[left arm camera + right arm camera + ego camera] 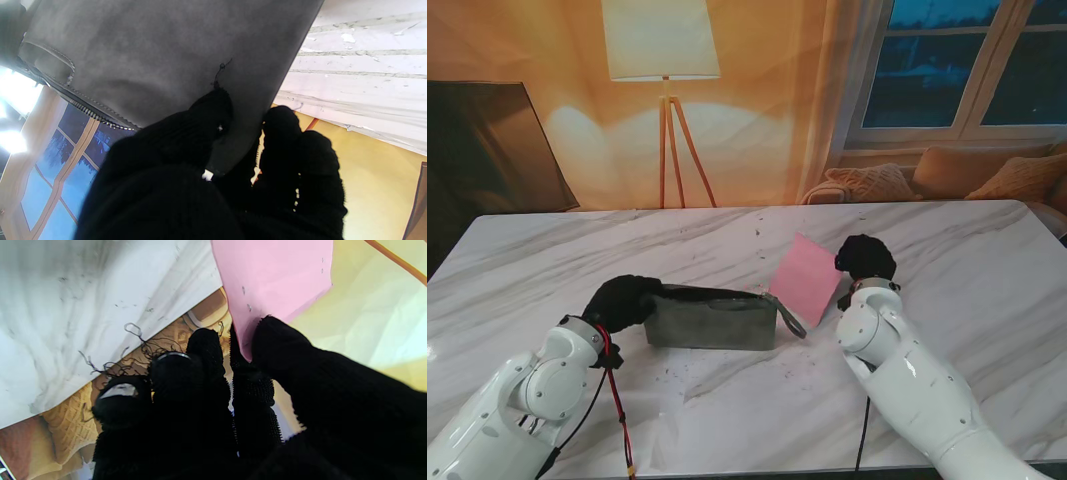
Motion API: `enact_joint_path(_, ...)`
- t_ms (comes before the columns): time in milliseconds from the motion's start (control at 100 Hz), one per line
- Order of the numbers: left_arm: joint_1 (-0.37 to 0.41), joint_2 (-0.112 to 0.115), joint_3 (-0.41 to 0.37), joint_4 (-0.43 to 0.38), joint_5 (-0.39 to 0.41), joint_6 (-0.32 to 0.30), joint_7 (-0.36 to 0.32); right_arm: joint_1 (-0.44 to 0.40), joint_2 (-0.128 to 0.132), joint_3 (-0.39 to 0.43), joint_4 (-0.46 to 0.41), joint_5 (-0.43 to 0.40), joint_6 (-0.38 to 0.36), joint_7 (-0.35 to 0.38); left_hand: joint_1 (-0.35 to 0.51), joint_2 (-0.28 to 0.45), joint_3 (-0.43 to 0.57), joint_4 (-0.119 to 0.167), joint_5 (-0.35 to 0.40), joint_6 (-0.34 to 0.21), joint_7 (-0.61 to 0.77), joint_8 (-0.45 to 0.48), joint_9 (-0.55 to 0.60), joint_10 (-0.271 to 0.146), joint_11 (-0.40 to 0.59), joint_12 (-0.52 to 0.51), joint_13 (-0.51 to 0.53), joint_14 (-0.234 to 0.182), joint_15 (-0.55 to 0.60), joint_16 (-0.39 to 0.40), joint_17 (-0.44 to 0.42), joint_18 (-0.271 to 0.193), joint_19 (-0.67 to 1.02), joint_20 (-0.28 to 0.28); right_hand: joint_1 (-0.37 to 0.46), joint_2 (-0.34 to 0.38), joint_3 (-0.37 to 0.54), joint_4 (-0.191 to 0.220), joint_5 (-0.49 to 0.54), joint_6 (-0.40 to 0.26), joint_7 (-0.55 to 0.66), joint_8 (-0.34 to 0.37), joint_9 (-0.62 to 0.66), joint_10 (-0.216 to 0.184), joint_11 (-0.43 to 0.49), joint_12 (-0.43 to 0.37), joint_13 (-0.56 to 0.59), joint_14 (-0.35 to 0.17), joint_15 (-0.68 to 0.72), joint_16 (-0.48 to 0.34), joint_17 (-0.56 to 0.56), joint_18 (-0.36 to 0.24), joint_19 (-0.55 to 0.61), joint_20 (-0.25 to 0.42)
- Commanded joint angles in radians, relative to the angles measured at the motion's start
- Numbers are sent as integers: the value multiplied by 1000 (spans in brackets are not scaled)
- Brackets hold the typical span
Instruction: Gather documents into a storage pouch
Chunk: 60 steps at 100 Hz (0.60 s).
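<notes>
A grey suede pouch (712, 318) stands on the marble table (547, 260) with its zipper side up. My black-gloved left hand (622, 302) is shut on the pouch's left end; the left wrist view shows the fingers (206, 133) pinching the grey fabric (140, 56) beside the zipper. A pink sheet of paper (807, 278) hangs tilted just right of the pouch, above the table. My right hand (865, 259) is shut on its right edge. In the right wrist view the thumb and fingers (277, 340) clamp the pink sheet (273, 276). A dark wrist strap (791, 322) trails from the pouch's right end.
A floor lamp (665, 60) and a dark screen (487, 150) stand beyond the table's far edge. A sofa with cushions (947, 175) sits under the window at the far right. A red and black cable (619, 415) hangs by my left arm.
</notes>
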Motion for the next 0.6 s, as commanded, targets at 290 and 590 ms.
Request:
enact_joint_path(290, 4, -3, -6, -8, -6, -3, -12, -65, 48, 66, -150, -86, -63, 44, 60, 13, 44, -6, 56, 22, 86, 48, 49, -18, 29, 23, 36, 56, 3, 11, -19, -47, 8, 12, 68, 19, 58, 30, 51, -59, 36, 56, 42, 44, 23, 12, 13, -27, 35, 5, 9, -22, 82, -3)
enact_joint_path(590, -3, -6, -1, -5, -30, -10, -12, -131, 92, 147, -286, -196, -180, 88, 68, 23, 37, -8, 53, 30, 86, 54, 40, -15, 30, 29, 24, 60, -4, 14, -33, -48, 1, 12, 60, 24, 49, 30, 50, -80, 28, 70, 42, 29, 16, 15, 15, -43, 26, 2, 8, -43, 79, 0)
